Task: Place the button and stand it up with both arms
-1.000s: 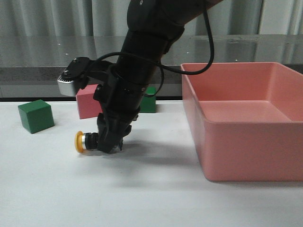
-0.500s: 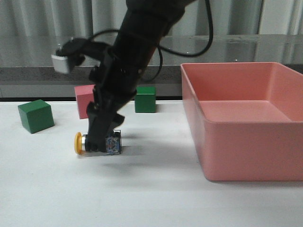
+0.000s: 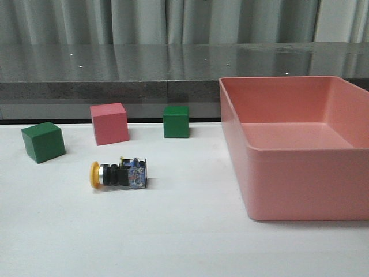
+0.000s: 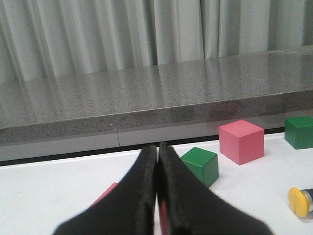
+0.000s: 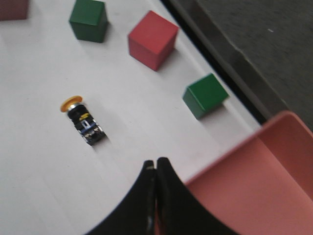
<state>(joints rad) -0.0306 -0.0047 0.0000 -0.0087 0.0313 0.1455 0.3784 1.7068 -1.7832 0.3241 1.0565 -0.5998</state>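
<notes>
The button (image 3: 118, 175) lies on its side on the white table (image 3: 173, 231), yellow cap pointing left, in front of the pink cube (image 3: 109, 123) and left of the pink bin (image 3: 300, 173). Both arms are out of the front view. The right gripper (image 5: 155, 169) hangs above, well apart from it, jaws closed on nothing. The left gripper (image 4: 157, 154) is likewise closed and empty; there the button sits cut off at the frame edge.

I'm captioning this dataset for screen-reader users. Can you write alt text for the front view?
A button with a yellow cap lies on its side on a white table, cap pointing left, with no arm in view. Behind it stand a green cube, a pink cube and a second green cube; a large pink bin fills the right side.
</notes>
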